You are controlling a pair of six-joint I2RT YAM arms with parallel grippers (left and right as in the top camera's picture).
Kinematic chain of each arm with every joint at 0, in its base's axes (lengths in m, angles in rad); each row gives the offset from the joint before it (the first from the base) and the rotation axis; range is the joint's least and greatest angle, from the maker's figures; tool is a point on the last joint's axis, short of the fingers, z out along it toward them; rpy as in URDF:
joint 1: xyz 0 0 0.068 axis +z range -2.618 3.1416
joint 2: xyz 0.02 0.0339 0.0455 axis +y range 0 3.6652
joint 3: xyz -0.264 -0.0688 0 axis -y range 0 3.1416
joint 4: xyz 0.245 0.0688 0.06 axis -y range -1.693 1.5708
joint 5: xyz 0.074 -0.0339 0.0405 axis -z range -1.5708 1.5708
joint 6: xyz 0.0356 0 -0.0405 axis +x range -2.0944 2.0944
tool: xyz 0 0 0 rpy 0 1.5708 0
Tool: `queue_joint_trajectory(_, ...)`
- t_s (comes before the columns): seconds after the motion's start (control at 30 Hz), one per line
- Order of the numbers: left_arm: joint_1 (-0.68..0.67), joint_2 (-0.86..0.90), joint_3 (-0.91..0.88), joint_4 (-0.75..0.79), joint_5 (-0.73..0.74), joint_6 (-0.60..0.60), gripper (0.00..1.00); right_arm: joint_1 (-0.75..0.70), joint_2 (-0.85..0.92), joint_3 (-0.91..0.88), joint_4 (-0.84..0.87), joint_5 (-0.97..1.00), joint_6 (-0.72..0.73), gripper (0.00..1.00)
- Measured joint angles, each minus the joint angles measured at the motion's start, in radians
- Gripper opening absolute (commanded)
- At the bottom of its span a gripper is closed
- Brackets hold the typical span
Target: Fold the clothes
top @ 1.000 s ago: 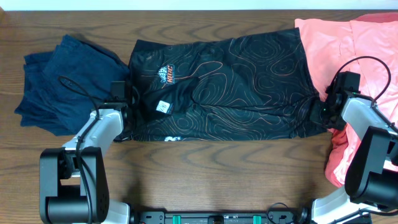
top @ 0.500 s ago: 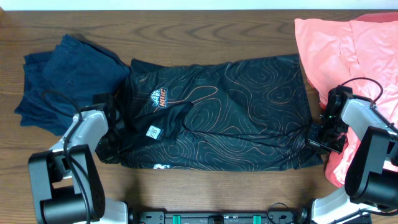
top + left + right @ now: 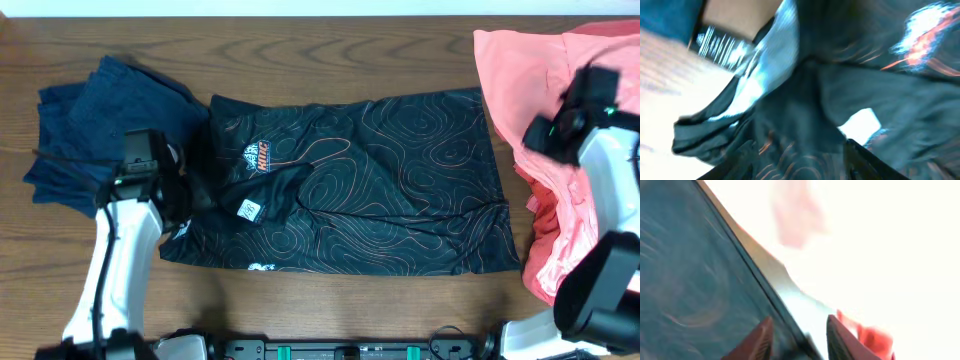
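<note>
Overhead: black T-shirt point(image 3: 350, 190) lay flat mid-table between navy garment point(image 3: 90, 130) and pink shirts point(image 3: 530, 80). Left gripper point(image 3: 185, 195) sat at its bunched left edge, right gripper point(image 3: 545, 132) over the pink. Left wrist: blurred, couldn't tell the claw's state. Right wrist: claw spread, empty. Risk: bunched edge snags left claw, fold drags askew. Wood-grain table point(image 3: 330, 300); no room visible.

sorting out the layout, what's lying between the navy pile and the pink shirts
The black T-shirt, spread out flat, fills that stretch from side to side. The overhead view shows it.
</note>
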Motion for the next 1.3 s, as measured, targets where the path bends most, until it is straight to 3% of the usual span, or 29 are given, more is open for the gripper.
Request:
queue_joint_trajectory(0.13, 0.0, -0.023, 0.001, 0.039, 0.034, 0.015, 0.58, 0.0, -0.008, 0.022, 0.076, -0.048, -0.056, 0.06)
queue_joint_trajectory(0.57, -0.124, 0.081, 0.002, 0.328, 0.1, 0.034, 0.6, 0.0, 0.348, 0.019, 0.317, -0.196, -0.168, 0.06)
queue_joint_trajectory(0.73, -0.139, 0.163, 0.002, 0.375, 0.101, 0.036, 0.61, -0.022, 0.378, 0.021, 0.33, -0.151, -0.163, 0.04)
queue_joint_trajectory(1.03, -0.139, 0.31, 0.18, 0.393, 0.099, 0.047, 0.64, -0.268, 0.378, 0.07, 0.182, -0.023, -0.064, 0.15)
queue_joint_trajectory(1.17, -0.139, 0.41, 0.304, 0.394, 0.097, 0.059, 0.65, -0.397, 0.382, 0.124, 0.062, -0.144, -0.049, 0.23)
queue_joint_trajectory(1.3, -0.139, 0.525, 0.408, 0.399, 0.096, 0.088, 0.65, -0.407, 0.379, 0.18, -0.02, -0.294, -0.076, 0.32)
